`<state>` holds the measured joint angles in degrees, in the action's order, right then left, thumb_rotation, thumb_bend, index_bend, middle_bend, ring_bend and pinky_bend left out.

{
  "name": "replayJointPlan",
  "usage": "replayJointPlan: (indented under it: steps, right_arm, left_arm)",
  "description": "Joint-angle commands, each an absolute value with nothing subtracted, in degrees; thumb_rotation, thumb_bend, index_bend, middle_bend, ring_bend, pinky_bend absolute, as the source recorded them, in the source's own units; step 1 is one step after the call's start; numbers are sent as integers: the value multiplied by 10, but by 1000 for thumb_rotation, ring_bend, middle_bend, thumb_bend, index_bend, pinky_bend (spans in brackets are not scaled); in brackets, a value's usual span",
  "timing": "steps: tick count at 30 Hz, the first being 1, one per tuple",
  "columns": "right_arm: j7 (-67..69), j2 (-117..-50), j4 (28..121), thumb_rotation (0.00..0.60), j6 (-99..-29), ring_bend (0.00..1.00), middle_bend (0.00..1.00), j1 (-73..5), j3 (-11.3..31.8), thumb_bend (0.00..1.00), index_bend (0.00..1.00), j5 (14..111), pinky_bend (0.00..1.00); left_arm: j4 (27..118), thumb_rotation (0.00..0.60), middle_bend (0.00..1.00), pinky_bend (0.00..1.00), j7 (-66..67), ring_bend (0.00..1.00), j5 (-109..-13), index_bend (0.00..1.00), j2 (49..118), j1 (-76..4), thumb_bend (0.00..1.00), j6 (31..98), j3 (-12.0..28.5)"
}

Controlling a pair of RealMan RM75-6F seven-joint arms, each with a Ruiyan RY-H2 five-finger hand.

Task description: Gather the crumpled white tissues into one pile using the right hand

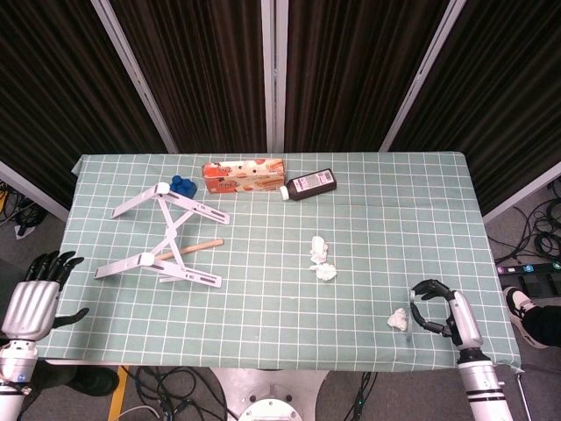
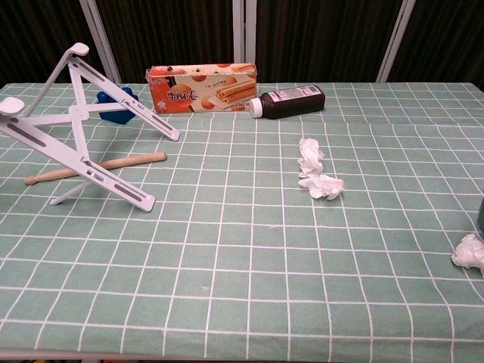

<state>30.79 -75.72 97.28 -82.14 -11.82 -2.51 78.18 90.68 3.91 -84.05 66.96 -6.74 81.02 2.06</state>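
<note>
Holding a small brush, hardly visible, the right robot hand [image 1: 441,306] sits beside the stray tissue [image 1: 399,319], which likely needs sweeping toward the tissue pair [image 1: 322,260].

Premises: a robot test lab or recording studio, not a home. Evidence follows. A single table [image 1: 438,189] under a green checked cloth stands before black pleated curtains [image 1: 202,70] hung between white frame posts [image 1: 273,74], a backdrop enclosing the work area. Loose black cables [image 1: 175,386] lie tangled on the grey floor below the table's front edge, with more cables [image 1: 548,224] at the right. Items on the table are unrelated props: a folding white stand [image 2: 76,125], a biscuit box [image 2: 202,86], a dark bottle [image 2: 291,100], a wooden stick [image 2: 94,168].
</note>
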Motion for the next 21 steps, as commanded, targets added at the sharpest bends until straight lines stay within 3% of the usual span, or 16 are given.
replayJointPlan:
  steps: [1,21]
  right_arm:
    - [265,-787,963,600,-815,374,611,-122,1,463,675,771,394]
    - [234,-907,795,600,-702,375,610,-258,156,455,674,749,391]
  left_arm:
    - [905,600,114,102,36,72,-839,171,670,-67,0,811,20]
    - [902,600,114,102,32,72,-844,171,669,-68,0,823,25]
